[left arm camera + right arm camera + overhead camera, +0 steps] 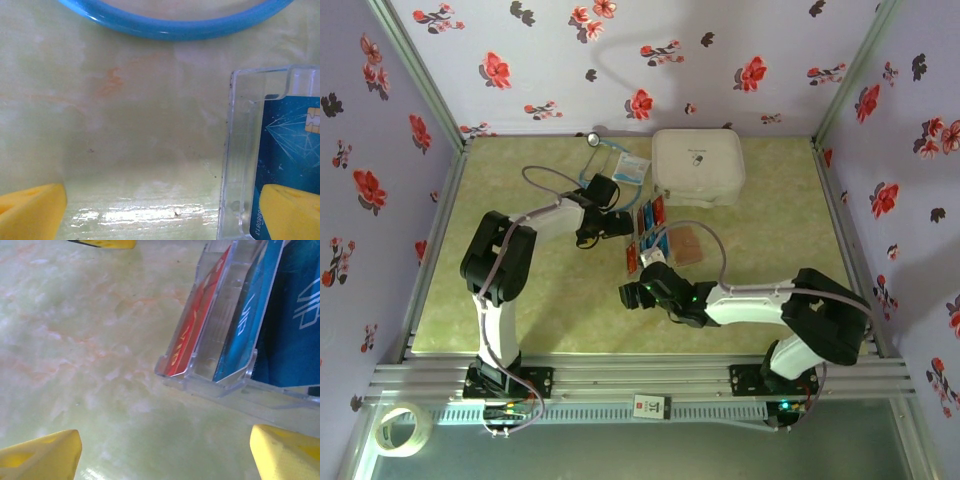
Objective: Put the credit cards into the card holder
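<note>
1. Hovering low over the worktop [540, 300], the left end effector [160, 215] has its jaws spread fully apart and holds nothing. One yellow fingertip [290, 210] overlaps a corner of the clear tray [240, 150], above a blue card [292, 145].
2. The right end effector [162, 455] is also wide open and empty. It sits close to the worktop, just short of the tray's near end and facing it.
3. The credit cards [645, 235] stand on edge in the tray's slots, with a red-orange one [197, 320] in the outer slot and a blue one [240, 325] beside it. Standing this way leaves each top edge free, which probably suits a two-finger pinch.
4. The card holder [688, 245] lies flat just beside the tray, on the right arm's side, so any carry would be short. Whether it already holds a card cannot be told.
5. Judging by the approach, one arm may steady the light tray while the other draws out a card. Thin, slick cards in narrow slots could slip or drag the tray along.
</note>
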### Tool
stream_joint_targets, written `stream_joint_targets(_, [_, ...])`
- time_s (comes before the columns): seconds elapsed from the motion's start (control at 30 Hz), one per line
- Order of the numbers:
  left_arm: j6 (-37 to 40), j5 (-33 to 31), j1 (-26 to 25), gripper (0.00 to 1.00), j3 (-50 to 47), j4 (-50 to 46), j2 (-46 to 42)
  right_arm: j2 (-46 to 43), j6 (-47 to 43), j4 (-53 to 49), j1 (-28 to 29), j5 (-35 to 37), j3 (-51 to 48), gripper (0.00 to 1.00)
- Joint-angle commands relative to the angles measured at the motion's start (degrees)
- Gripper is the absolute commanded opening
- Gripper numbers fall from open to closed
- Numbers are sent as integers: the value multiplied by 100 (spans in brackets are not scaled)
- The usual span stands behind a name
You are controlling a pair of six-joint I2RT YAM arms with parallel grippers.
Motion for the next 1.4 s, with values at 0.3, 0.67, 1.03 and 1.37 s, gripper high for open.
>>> stream_joint_targets(0.3, [414,232,727,100,-662,142,-926,-2047,-74,-1420,-157,-433,-68,89])
stream_joint_targets(0.67, [331,391,1069,100,-1594,266,-2447,-3159,879,-2496,-3227,-2268,215,87])
stream_joint_targets(1.03, [-485,717,1066,100,-3042,900,-3889,-1583,1659,-1698,-4956,-3644,21,90])
stream_joint_targets(1.37, [-809,963,932,100,-3511,1276,-3883,-1350,1981,-802,-4952,-3520,-800,71])
